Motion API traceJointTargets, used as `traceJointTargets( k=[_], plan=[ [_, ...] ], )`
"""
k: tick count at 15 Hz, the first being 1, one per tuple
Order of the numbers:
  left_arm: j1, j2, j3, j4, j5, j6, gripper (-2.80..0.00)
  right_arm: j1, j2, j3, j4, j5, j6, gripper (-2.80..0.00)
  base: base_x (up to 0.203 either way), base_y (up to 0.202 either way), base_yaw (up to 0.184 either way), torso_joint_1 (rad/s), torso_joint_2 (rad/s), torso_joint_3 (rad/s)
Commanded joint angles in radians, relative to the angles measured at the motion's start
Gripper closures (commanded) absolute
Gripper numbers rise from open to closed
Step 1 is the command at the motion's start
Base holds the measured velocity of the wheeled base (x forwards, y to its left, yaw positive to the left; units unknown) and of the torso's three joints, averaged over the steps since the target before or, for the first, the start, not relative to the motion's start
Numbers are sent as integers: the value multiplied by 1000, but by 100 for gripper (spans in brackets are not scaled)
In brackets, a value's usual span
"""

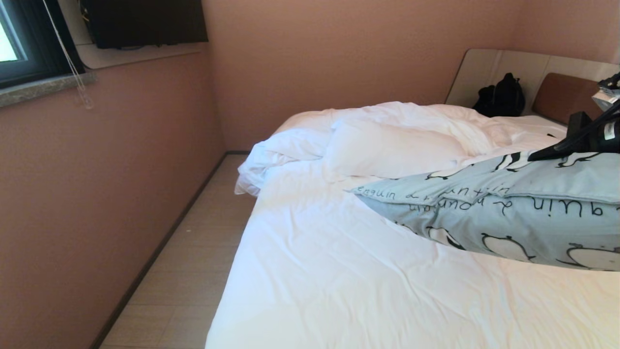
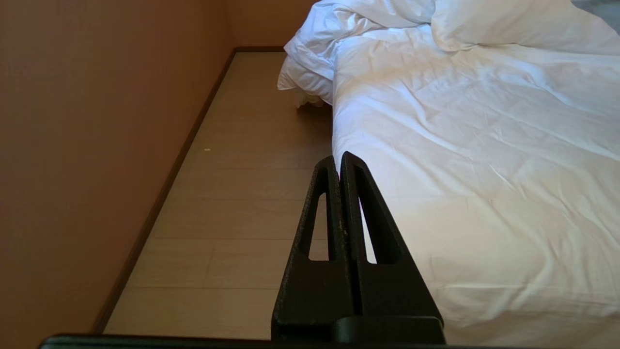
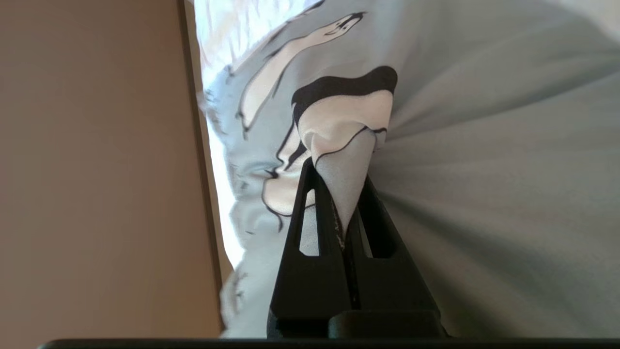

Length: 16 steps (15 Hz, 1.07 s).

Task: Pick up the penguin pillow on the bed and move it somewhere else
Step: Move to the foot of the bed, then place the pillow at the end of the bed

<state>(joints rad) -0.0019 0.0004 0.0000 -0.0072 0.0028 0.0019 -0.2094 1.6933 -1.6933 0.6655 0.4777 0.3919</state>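
One penguin pillow (image 1: 523, 218) is hanging at 3 o'clock over one bed (image 1: 339, 291), the right claw (image 3: 345, 194) pinching its fabric; the left claw (image 2: 339, 165) is sitting pressed together.

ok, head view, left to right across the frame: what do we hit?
window → pink side wall → floor strip → bunched white duvet → white pillow → penguin pillow → right gripper, pinching the pillow's cover.
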Motion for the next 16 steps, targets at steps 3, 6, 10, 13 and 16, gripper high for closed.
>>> traceJointTargets(
  k=[3, 6, 10, 13, 16],
  plan=[
    [0, 0, 0, 0, 0, 1, 0, 183, -26, 72, -90, -167, 3, 0, 0, 0, 0, 0, 0, 0],
    [0, 0, 0, 0, 0, 0, 0, 336, 59, 69, -270, -361, 1, 0, 0, 0, 0, 0, 0, 0],
    [0, 0, 0, 0, 0, 0, 0, 437, 210, 20, -463, -447, -19, 0, 0, 0, 0, 0, 0, 0],
    [0, 0, 0, 0, 0, 0, 0, 454, 347, -113, -512, -461, -19, 0, 0, 0, 0, 0, 0, 0],
    [0, 0, 0, 0, 0, 1, 0, 475, 478, -216, -549, -524, -21, 0, 0, 0, 0, 0, 0, 0]
  ],
)
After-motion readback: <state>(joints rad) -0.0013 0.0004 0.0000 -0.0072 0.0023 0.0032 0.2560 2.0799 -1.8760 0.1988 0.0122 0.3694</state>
